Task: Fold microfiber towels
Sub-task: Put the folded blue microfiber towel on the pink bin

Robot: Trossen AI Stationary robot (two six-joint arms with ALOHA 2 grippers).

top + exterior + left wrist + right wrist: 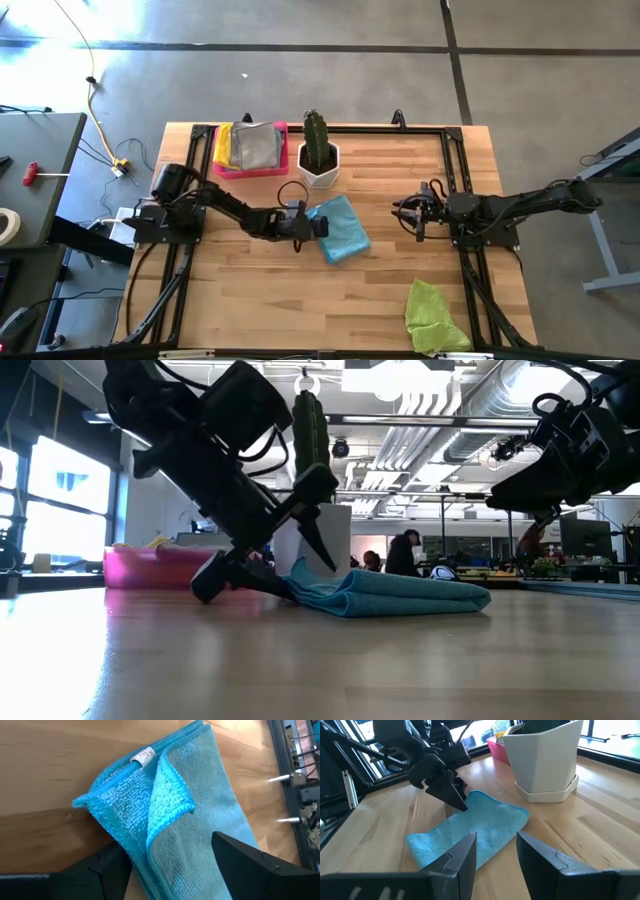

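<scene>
Straddling the folded blue towel (pixel 340 228), your left gripper (pixel 167 865) stands spread, apparently gripping nothing; your right gripper (pixel 412 215) hovers apart, fingers parted, empty.

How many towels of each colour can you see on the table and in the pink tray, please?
Light blue towel, folded at mid-table: 1
Lime green towel, crumpled near the table's front edge: 1
Grey towel, in the pink tray: 1
Yellow towel, in the tray under the grey one: 1
Total visible: 4
</scene>
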